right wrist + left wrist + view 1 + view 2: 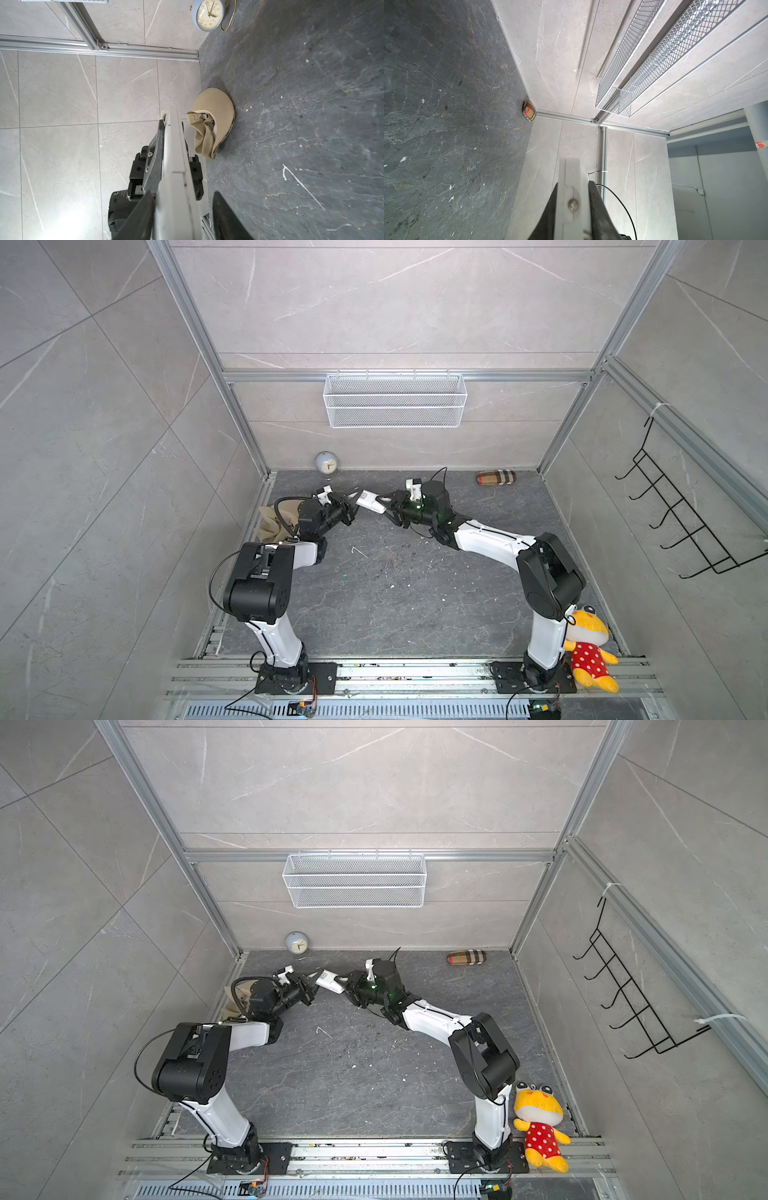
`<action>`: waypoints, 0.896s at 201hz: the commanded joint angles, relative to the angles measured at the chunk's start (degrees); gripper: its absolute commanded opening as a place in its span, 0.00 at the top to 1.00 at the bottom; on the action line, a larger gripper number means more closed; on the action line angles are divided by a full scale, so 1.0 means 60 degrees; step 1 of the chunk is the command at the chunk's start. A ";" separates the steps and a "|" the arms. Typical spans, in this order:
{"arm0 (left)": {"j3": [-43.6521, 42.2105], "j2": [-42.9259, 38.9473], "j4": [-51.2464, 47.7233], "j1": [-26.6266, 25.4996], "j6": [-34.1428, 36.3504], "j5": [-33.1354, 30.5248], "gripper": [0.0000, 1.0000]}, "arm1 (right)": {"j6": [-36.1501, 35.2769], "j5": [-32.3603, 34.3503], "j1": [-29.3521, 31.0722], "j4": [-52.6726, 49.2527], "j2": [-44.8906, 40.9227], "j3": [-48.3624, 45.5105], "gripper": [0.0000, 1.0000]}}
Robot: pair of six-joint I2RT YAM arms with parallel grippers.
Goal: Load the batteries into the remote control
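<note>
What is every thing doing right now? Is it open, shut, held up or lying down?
remote control: held in the air, off the floor.
left gripper: shut on the remote control.
right gripper: open around the remote control's other end.
wire basket: empty, hanging on the wall.
clock: standing upright.
cap: crumpled on the floor.

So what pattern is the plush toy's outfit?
The plush toy wears red with white dots, clearest in a top view.
</note>
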 commanded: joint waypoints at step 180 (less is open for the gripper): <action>0.0087 -0.0082 0.1001 -0.0035 -0.0159 -0.0260 1.00 | -0.1522 0.0228 0.0260 -0.3135 -0.0195 0.1215 0.68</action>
